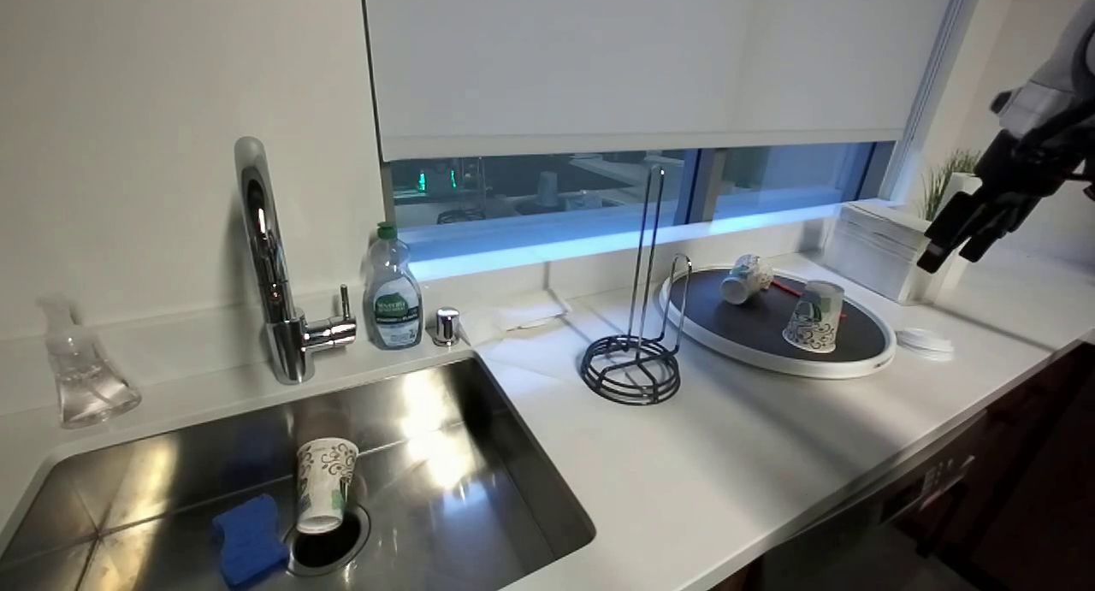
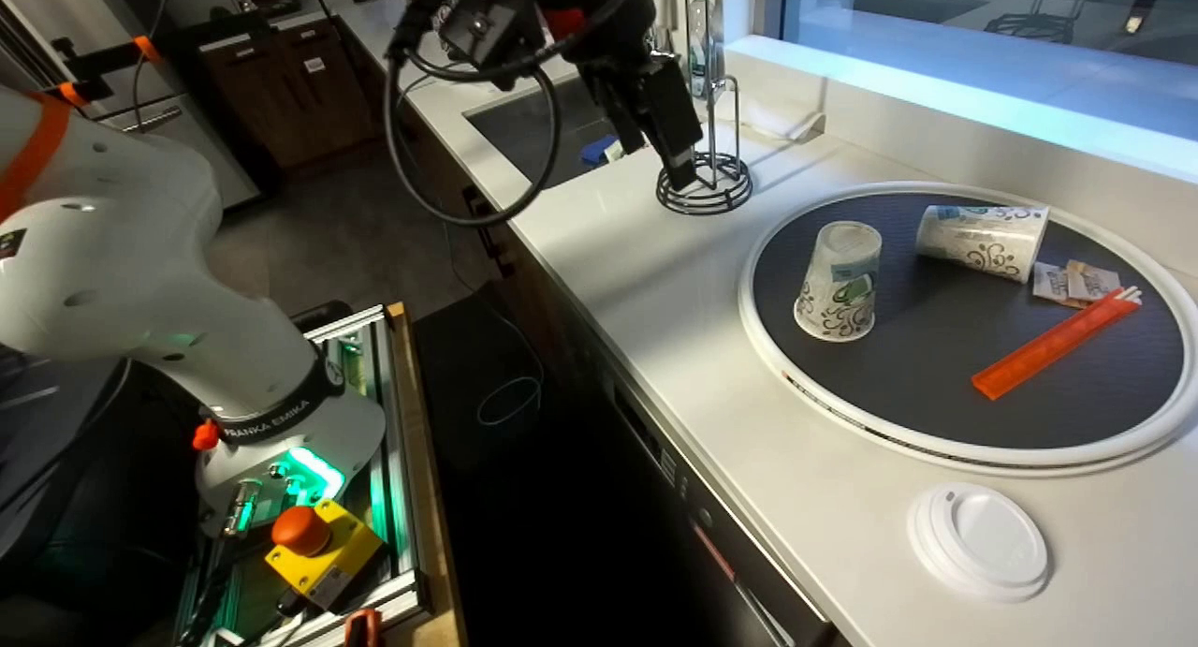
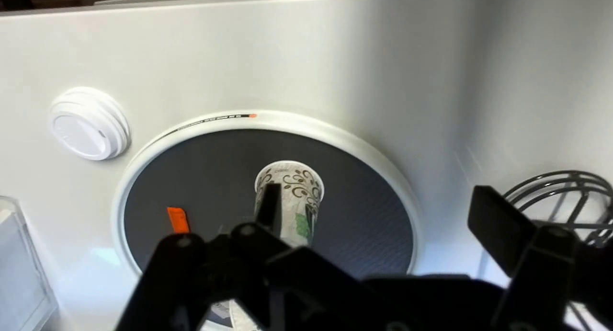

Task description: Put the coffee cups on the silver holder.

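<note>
Wrist view: the gripper [image 3: 378, 211] has its two fingers spread wide apart; one finger crosses in front of the upturned cup [image 3: 299, 192], a patterned paper one set mouth down on the round dark tray [image 3: 368, 221]; stacked white lids [image 3: 88, 125] lie on the counter [image 3: 421, 58] just beside the tray; at the picture's right edge the coiled base of the silver holder [image 3: 577, 209] shows in part.

In an exterior view the cup on its side [image 2: 983, 240] lies on the same tray, near the upturned cup but apart from it; paper packets [image 2: 1086, 280] sit just beside the lying cup's wider end; an orange sleeve [image 2: 1053, 345] lies with one end at the packets, pale stick tips [image 2: 1131, 294] showing there; the gripper points down, crossing the holder in the line of sight.

In an exterior view the holder stands upright on the counter, between the tray and the sink [image 1: 479, 514]; inside the sink a third cup [image 1: 327, 480], patterned likewise, lies with its narrow end at the drain [image 1: 329, 555], a blue sponge [image 1: 248, 540] just beside it; the chrome tap [image 1: 275, 292] and a soap bottle [image 1: 395, 300] stand behind the sink; the gripper is high at the far right.
</note>
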Robot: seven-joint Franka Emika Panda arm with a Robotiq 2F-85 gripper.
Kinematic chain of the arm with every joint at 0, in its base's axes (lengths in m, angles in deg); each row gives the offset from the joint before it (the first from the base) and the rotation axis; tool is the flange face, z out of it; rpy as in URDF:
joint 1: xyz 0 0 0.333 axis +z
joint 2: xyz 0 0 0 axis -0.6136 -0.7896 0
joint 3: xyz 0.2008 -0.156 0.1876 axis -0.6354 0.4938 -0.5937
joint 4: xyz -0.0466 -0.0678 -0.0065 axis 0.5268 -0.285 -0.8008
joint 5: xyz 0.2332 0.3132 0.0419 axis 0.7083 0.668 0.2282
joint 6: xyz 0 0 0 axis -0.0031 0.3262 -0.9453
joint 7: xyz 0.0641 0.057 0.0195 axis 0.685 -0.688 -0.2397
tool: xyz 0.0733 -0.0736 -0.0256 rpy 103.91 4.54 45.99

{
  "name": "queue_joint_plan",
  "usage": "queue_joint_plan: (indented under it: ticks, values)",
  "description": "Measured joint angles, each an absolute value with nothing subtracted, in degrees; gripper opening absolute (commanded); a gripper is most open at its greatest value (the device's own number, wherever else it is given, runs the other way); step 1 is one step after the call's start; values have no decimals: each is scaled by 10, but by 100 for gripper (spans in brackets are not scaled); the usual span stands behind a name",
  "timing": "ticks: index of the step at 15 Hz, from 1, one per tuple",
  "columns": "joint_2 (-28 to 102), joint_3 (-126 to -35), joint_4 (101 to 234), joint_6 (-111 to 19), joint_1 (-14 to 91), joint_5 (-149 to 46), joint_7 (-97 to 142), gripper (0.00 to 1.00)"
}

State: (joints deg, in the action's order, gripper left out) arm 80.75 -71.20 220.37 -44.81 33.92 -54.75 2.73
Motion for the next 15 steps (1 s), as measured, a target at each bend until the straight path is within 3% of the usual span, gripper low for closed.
queue_joint_plan:
  ticks: [7,15]
  values:
    - [667,-687,2123,-477,311,-517,29,100]
    - [641,-704,2112,-486,308,-511,26,100]
